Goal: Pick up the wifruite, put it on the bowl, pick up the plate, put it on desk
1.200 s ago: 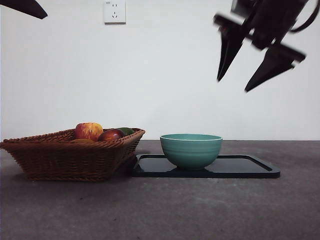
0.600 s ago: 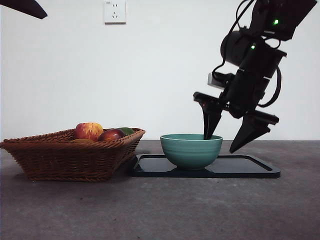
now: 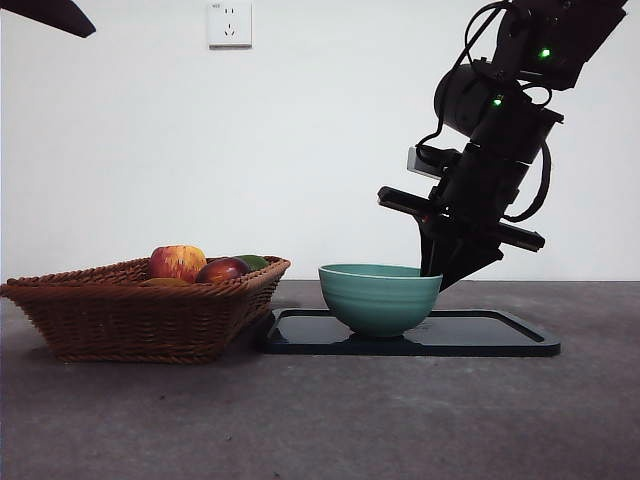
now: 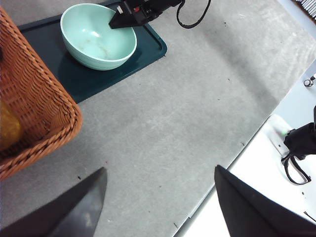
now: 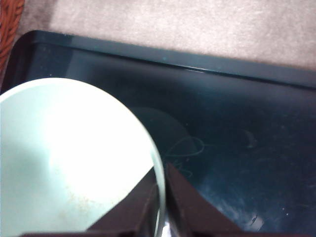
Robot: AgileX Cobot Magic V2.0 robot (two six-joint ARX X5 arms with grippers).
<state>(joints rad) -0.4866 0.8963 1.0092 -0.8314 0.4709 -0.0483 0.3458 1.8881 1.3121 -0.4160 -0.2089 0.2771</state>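
Note:
The mint-green bowl [image 3: 380,298] stands on the dark flat rectangular plate [image 3: 500,335] on the desk [image 3: 320,420]. My right gripper [image 3: 435,275] reaches down from the upper right and is shut on the bowl's right rim. In the right wrist view its two jaws [image 5: 162,170] pinch the pale rim of the bowl [image 5: 64,163], one inside and one outside, over the plate [image 5: 237,123]. The bowl [image 4: 98,37] holds nothing. The wifruite [image 3: 165,282] shows only as a low brown top in the basket. My left gripper [image 4: 159,170] hangs open high above the desk.
A wicker basket [image 3: 140,320] stands left of the plate and touches its corner. It holds a red-yellow apple [image 3: 178,262], a dark red fruit [image 3: 222,270] and a green one behind. A wall socket [image 3: 229,24] is on the wall. The desk edge [image 4: 232,163] shows in the left wrist view.
My right gripper came down from the upper right, straddled the bowl's right rim with open jaws, then shut on it. The bowl shifted slightly to the left.

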